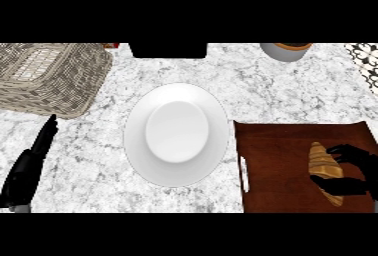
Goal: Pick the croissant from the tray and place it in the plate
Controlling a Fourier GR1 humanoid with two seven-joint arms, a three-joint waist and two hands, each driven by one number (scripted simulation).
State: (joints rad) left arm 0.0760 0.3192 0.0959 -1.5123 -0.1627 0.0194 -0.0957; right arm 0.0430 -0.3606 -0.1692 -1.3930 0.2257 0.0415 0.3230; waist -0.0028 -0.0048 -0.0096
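A golden-brown croissant (pixel 323 168) lies on the dark wooden tray (pixel 280 165) at the right, toward the tray's right side. My right hand (pixel 353 170) comes in from the right edge, its fingers and thumb curled around the croissant's right flank, above and below its middle. The white plate (pixel 176 134) sits bare on the marble counter, to the left of the tray. My left hand (pixel 31 160) rests at the lower left with straight fingers pointing up, holding nothing.
A woven wicker basket (pixel 48 75) fills the back left corner. A black object (pixel 168 50) stands at the back centre, and a grey pot (pixel 285 51) sits at the back right. A patterned cloth (pixel 366 62) shows at the far right edge.
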